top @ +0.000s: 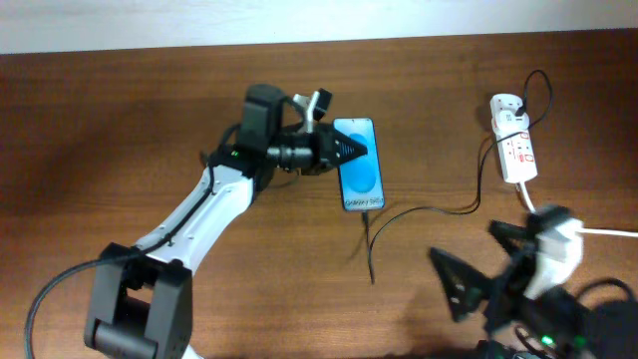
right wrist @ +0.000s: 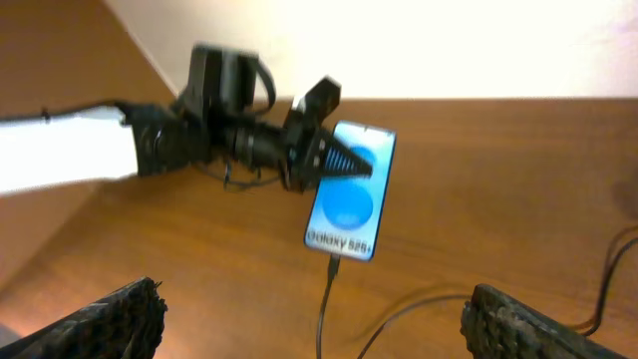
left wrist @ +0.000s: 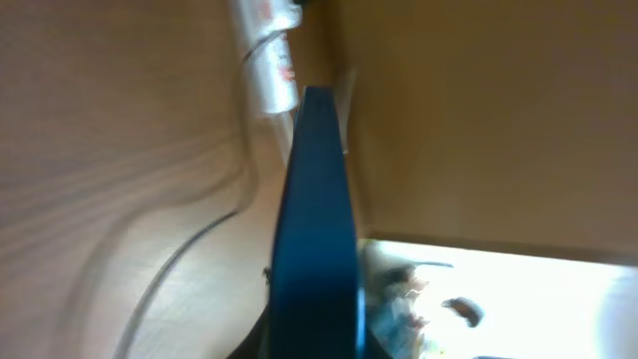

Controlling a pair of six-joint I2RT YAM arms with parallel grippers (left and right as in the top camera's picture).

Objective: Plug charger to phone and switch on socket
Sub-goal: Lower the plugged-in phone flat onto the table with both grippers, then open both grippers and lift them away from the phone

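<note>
The phone [top: 361,178], its blue screen lit, is held up above the table's middle. My left gripper [top: 346,152] is shut on its left edge, one finger over the screen. The phone also shows in the right wrist view [right wrist: 346,211] and edge-on in the left wrist view [left wrist: 317,229]. The black charger cable [top: 429,209] runs from the white socket strip [top: 515,148] at the far right to the phone's bottom edge. Its plug tip [right wrist: 332,265] sits at the phone's port. My right gripper [top: 484,263] is open and empty, near the front edge, right of the cable loop [right wrist: 323,311].
The strip's thick white cord [top: 598,231] runs off to the right past my right arm. The table's back edge meets a pale wall [top: 319,20]. The socket strip appears blurred at the top of the left wrist view [left wrist: 267,60].
</note>
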